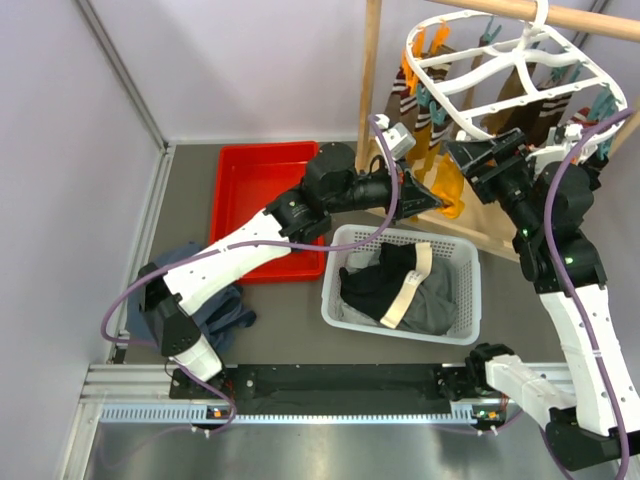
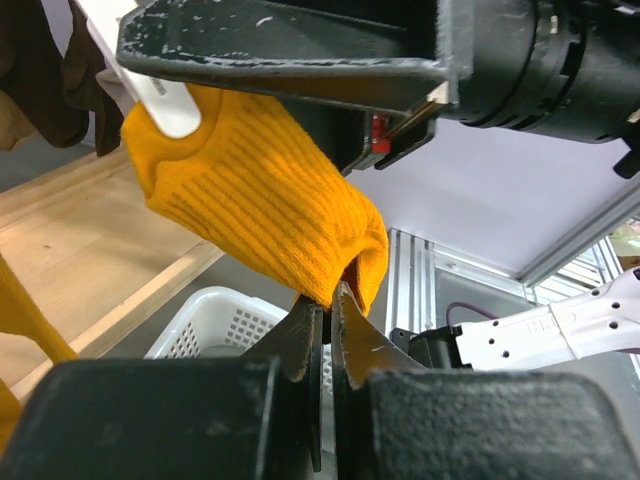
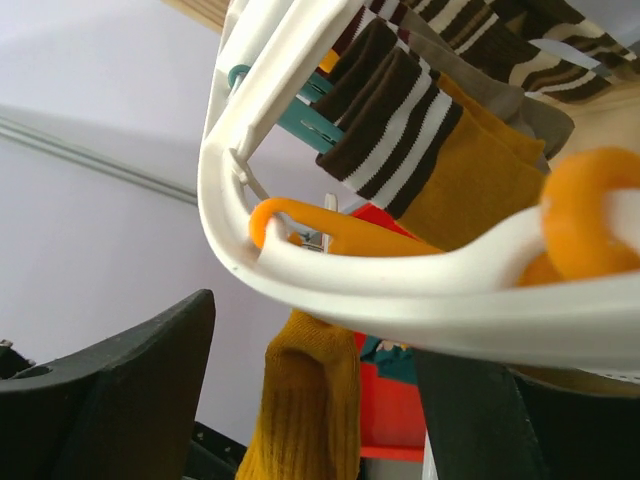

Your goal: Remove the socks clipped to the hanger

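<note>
Mustard sock (image 2: 260, 200) seemingly hangs lengthwise down, pinched by left end effector (image 2: 327, 302); right end effector (image 3: 318, 335) apart.

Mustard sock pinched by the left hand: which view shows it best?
Left wrist: the mustard sock shows large, its lower end pinched in the shut left hand. Top external shows just a small orange patch; right wrist shows a mustard sock under the hanger, no grip.

Pale lilac walls (image 1: 250, 60) close the grey table (image 1: 290, 320) at its far and left edges. A light wooden rack (image 1: 371, 70) stands at the far right corner. An aluminium rail (image 1: 330, 412) runs along the near edge.
</note>
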Tool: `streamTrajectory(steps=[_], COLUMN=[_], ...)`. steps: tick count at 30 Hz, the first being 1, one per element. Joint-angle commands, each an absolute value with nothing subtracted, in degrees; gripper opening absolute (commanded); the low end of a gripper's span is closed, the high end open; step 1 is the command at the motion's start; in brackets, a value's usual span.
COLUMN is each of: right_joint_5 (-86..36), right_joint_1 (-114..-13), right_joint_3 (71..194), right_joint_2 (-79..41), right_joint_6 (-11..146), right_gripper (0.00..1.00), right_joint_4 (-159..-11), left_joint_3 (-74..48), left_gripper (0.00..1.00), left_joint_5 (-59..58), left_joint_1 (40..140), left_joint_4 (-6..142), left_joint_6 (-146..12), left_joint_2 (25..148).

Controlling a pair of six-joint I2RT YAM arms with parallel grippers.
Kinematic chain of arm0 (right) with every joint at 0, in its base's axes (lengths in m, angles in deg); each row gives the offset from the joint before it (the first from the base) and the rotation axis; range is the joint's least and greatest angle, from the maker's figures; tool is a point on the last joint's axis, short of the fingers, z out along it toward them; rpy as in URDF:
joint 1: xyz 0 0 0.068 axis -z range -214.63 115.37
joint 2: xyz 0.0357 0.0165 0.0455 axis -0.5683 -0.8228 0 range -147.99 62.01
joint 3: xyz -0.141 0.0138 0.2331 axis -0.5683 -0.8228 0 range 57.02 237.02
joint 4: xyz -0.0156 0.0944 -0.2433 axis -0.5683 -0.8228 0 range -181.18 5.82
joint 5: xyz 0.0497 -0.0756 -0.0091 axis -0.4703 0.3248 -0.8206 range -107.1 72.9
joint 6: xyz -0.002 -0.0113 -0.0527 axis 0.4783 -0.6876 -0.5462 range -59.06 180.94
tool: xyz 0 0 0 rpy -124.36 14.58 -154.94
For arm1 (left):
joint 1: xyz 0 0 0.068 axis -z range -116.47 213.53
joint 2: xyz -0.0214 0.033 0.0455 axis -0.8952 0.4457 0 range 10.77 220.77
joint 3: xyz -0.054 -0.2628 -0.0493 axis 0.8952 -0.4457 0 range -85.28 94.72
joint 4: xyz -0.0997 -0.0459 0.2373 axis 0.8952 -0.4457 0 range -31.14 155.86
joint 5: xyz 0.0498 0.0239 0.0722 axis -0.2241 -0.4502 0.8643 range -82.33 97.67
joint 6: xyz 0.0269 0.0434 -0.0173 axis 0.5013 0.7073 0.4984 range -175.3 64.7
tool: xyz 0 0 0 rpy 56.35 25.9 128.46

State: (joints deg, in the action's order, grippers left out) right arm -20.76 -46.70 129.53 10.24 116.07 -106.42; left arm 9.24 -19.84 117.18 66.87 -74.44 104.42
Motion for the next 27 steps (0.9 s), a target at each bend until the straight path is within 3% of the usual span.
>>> streamTrajectory(steps=[1, 9, 16, 23, 26, 27], right_joint_5=[-18.24, -17.54, -15.26, -14.46, -13.94, -13.67], right_joint_1=[-45.88, -45.88, -45.88, -45.97, -46.05, -45.97], right_joint_3=[128.92, 129.00, 128.92, 128.92, 128.65, 128.39], right_joint_2=[11.04, 11.13, 11.04, 10.86, 11.04, 11.21], right_joint_6=[115.96, 112.97, 112.71, 112.18, 112.18, 112.27], right_gripper=[0.77, 0.71, 0.58, 0.58, 0.47, 0.37], right_joint_4=[-103.43, -98.16, -97.19, -95.43, -95.43, -95.34], left_joint_3=[11.40, 12.10, 12.54, 12.54, 12.46, 12.46], left_gripper=[0.00, 0.00, 0.00, 0.00, 0.00, 0.00], left_joint_5=[-22.82, -24.06, -24.50, -24.50, -24.41, -24.41], left_joint_1=[116.71, 116.44, 116.44, 116.36, 116.36, 116.36], left_joint_4=[68.06, 68.05, 68.06, 68.32, 68.32, 68.41], left_joint_6=[-74.02, -74.19, -74.28, -74.37, -74.46, -74.46], left_joint_2=[104.55, 105.60, 106.13, 106.31, 106.40, 106.48])
